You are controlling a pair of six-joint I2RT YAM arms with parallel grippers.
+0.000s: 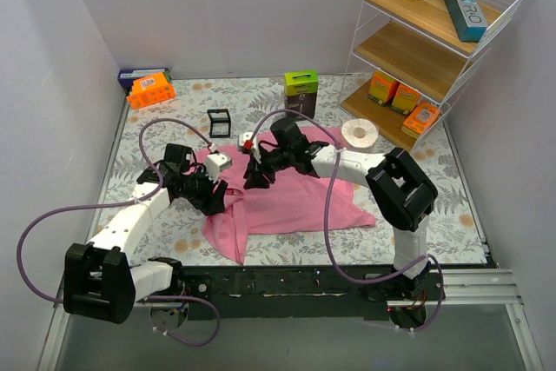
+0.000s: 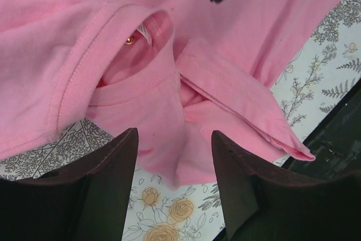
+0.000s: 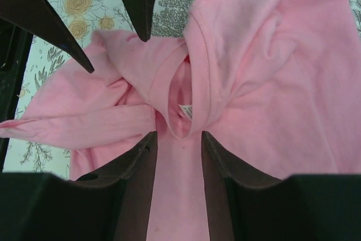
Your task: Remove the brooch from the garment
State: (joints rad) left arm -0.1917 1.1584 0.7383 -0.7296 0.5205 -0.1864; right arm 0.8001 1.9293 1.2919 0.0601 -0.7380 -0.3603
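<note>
The pink garment [image 1: 295,202] lies rumpled on the floral table cover. In the left wrist view its neck opening [image 2: 121,63] faces me, and a small gold brooch [image 2: 130,40] sits just inside the collar. My left gripper [image 2: 175,162] is open and empty at the garment's [image 2: 237,38] left edge, low over the cover. My right gripper [image 3: 177,139] is open over the garment [image 3: 271,71], its fingers [image 3: 138,167] just short of the collar with a white label [image 3: 186,111]. The brooch does not show in the right wrist view. The two grippers [image 1: 217,200] [image 1: 258,175] face each other across the collar.
A small black frame [image 1: 220,122], a green box [image 1: 301,89] and a tape roll [image 1: 359,134] stand behind the garment. An orange box [image 1: 151,90] is at the back left. A wire shelf [image 1: 434,41] with boxes stands at the back right.
</note>
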